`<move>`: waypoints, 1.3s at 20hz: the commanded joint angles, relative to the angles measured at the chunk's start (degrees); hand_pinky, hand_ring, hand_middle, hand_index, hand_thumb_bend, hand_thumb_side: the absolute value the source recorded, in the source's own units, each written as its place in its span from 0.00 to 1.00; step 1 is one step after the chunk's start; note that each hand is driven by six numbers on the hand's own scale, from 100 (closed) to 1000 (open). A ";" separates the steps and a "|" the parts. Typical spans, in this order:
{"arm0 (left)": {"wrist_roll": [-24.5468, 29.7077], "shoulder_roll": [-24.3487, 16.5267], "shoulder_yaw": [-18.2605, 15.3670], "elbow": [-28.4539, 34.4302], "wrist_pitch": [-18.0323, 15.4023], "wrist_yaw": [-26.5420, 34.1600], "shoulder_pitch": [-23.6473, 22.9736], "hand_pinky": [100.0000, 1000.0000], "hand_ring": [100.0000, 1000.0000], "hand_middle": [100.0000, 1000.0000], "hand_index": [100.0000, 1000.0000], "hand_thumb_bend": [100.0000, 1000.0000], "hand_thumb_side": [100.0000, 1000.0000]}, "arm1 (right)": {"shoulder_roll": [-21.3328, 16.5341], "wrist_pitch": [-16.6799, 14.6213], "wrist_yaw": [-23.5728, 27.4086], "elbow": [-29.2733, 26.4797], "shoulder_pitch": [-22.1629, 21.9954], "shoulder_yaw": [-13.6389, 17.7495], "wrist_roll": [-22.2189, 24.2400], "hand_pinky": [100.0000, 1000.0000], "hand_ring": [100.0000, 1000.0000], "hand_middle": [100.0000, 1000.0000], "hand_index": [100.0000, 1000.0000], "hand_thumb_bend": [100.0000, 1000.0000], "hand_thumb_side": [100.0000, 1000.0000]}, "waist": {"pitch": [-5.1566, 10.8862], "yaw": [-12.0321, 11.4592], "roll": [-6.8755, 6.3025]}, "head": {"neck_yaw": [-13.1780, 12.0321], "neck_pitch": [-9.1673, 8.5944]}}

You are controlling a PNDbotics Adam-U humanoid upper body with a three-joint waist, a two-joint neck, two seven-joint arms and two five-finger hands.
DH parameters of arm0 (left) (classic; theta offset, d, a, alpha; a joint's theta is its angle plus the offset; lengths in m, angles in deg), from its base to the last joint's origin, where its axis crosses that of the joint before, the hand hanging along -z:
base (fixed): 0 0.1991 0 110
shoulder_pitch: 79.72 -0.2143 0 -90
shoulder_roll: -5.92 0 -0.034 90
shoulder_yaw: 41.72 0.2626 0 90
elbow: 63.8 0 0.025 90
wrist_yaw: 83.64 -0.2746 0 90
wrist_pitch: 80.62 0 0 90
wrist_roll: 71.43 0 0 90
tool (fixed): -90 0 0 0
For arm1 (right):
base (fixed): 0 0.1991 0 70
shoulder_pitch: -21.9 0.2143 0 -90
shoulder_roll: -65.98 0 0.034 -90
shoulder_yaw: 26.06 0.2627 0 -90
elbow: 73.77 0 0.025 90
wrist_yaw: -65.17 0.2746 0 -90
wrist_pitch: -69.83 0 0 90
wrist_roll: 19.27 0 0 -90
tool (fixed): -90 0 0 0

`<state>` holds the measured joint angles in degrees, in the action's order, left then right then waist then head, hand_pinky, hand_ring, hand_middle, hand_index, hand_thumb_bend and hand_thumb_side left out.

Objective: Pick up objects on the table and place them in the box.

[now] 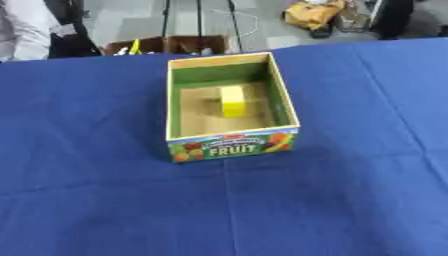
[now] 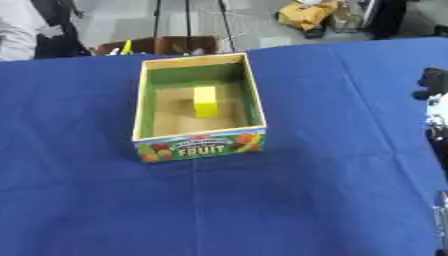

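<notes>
Resting in box: yellow block, lying on the floor.
Right hand: showing at right edge; finger state unclear.
Surface: blue cloth.

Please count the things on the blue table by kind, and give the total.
Wooden fruit box: 1
Yellow block, inside the box: 1
Blue tablecloth: 1
Total: 3

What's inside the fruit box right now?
Inside the fruit box lies one yellow block on the bare brown floor, near the middle. The near wall hides the strip of floor just behind it, so anything there cannot be seen.
</notes>
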<state>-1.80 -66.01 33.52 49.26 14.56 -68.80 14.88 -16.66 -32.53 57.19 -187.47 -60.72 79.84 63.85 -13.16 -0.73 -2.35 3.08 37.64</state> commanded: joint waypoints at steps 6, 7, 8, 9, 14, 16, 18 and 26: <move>0.12 -0.14 -0.53 1.19 -0.28 -0.21 0.16 0.25 0.33 0.34 0.43 0.00 0.62 | -0.62 0.09 0.16 -0.89 0.65 0.23 -0.23 0.56 0.75 0.49 0.43 0.00 0.57 | 0.56 -0.04 -0.14 | -0.23 -0.84; 0.13 -0.16 -0.55 1.20 -0.30 -0.23 0.14 0.25 0.33 0.34 0.43 0.00 0.62 | -0.62 0.13 0.16 -0.89 0.63 0.26 -0.29 0.56 0.75 0.49 0.42 0.00 0.57 | 0.59 -0.04 -0.15 | -0.24 -0.89; 0.13 -0.17 -0.57 1.22 -0.33 -0.25 0.13 0.25 0.33 0.34 0.43 0.00 0.62 | -0.62 0.16 0.16 -0.89 0.62 0.27 -0.33 0.56 0.75 0.49 0.41 0.00 0.57 | 0.62 -0.04 -0.16 | -0.23 -0.93; 0.13 -0.17 -0.58 1.23 -0.36 -0.25 0.13 0.25 0.33 0.34 0.43 0.00 0.62 | -0.62 0.17 0.15 -0.89 0.61 0.27 -0.36 0.56 0.75 0.48 0.39 0.00 0.57 | 0.64 -0.04 -0.16 | -0.22 -0.97; -0.84 -0.38 -0.71 1.07 -0.44 0.45 0.15 0.25 0.33 0.33 0.40 0.00 0.70 | -0.67 0.57 -0.04 -0.89 0.47 0.26 -0.04 0.56 0.75 0.48 0.33 0.00 0.57 | 0.76 -0.18 -0.11 | -0.27 -0.92; -1.25 -0.59 -0.74 1.15 -0.59 0.59 0.20 0.25 0.33 0.33 0.39 0.00 0.70 | -0.70 0.55 0.02 -0.89 0.47 0.30 -0.06 0.56 0.75 0.48 0.31 0.00 0.57 | 0.78 -0.23 -0.09 | -0.31 -0.95; -1.34 -0.60 -0.75 1.21 -0.71 0.52 0.23 0.25 0.33 0.33 0.39 0.00 0.70 | -0.68 0.52 0.01 -0.89 0.46 0.31 -0.05 0.56 0.75 0.48 0.30 0.00 0.57 | 0.72 -0.25 -0.07 | -0.32 -1.01; -0.69 -0.32 -0.84 1.34 -1.81 -0.19 0.29 0.25 0.33 0.34 0.37 0.11 0.68 | -0.62 0.27 -0.15 -0.89 0.52 0.27 0.08 0.56 0.75 0.48 0.28 0.00 0.57 | 0.42 -0.15 -0.01 | -0.31 -0.98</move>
<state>-2.61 -65.61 33.17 49.29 13.13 -68.79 14.84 -16.66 -32.06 57.18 -187.47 -60.55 79.83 63.88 -13.40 -0.86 -2.48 2.92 37.17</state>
